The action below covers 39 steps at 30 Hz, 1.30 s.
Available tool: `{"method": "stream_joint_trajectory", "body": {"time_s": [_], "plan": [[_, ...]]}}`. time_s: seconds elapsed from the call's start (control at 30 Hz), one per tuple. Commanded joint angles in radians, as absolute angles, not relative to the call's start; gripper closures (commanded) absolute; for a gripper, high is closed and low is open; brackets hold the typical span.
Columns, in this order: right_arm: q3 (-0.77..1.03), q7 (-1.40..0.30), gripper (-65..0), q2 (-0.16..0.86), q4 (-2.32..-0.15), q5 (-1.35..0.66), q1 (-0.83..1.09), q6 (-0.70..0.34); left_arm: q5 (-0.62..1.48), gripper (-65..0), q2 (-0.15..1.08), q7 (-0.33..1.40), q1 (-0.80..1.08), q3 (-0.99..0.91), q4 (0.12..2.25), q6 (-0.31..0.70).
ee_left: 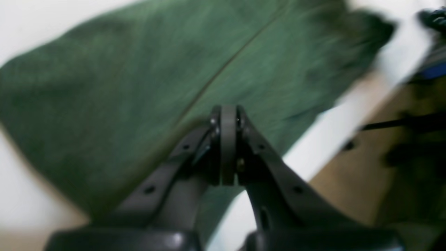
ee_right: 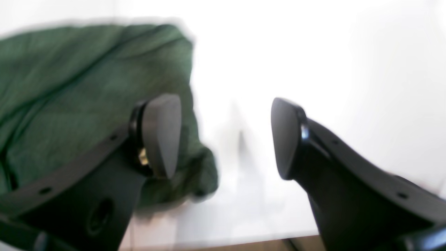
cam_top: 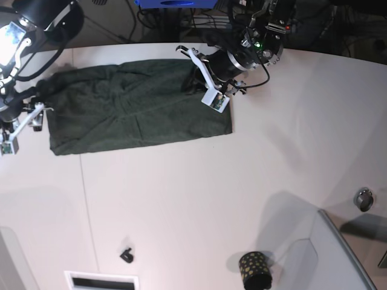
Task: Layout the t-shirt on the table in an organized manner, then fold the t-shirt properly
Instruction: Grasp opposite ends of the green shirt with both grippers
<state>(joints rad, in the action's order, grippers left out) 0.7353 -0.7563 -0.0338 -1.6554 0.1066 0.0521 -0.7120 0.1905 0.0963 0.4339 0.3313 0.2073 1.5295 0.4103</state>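
Observation:
The dark green t-shirt [cam_top: 133,109] lies spread as a wide rectangle on the far left part of the white table [cam_top: 181,199]. My left gripper [ee_left: 228,115] is shut over the shirt's right end near the back edge, its pads pressed flat together with green cloth [ee_left: 139,76] just past the tips. Whether the tips pinch any fabric, I cannot tell. My right gripper [ee_right: 226,136] stands open at the shirt's left end. A bunched corner of the shirt [ee_right: 87,97] lies beside its left finger [ee_right: 162,134], and the shirt's edge and bare table [ee_right: 313,52] show between the fingers.
A black gold-dotted cup [cam_top: 254,270] stands near the front edge beside a grey raised panel [cam_top: 344,254]. A small black piece [cam_top: 126,255] and a white slot [cam_top: 101,281] sit at the front left. A round metal fitting [cam_top: 363,198] is at the right.

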Motion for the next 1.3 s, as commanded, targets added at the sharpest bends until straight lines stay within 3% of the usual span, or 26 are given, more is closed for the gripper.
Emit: {"method": "stream_joint_trajectory", "body": {"time_s": [0.0,0.17,0.37,0.53,0.8,1.07,1.27], "plan": [[0.773,-0.785,-38.4,-0.016,-1.653,0.105,0.01,-0.698,0.157,0.0,0.096,0.417,0.334,0.206,1.526,0.415],[0.897,-1.001,-38.4,0.012,-1.595,0.105,-0.077,-0.698,0.01,0.0,0.116,0.415,0.331,0.186,1.472,0.415],[0.928,-1.093,-38.7,0.008,-1.584,0.101,-0.11,-0.698,0.005,0.0,0.154,0.415,0.323,0.076,1.461,0.415],[0.926,-1.178,-38.6,0.008,-1.584,-0.096,-0.084,-0.698,0.007,0.0,0.194,0.415,0.302,0.048,1.465,0.415],[0.928,-1.33,-38.9,-0.031,-1.589,-0.24,-0.019,-0.698,0.007,0.0,0.168,0.421,0.346,0.047,1.63,0.415],[0.926,-1.339,-39.2,-0.077,-1.581,-0.401,0.035,-0.698,0.007,0.0,0.171,0.423,0.407,-0.064,1.771,0.415],[0.926,-1.339,-48.5,-0.068,-1.425,-0.456,0.007,-0.698,0.008,0.0,0.171,0.417,0.43,-0.28,1.728,0.421]]}}
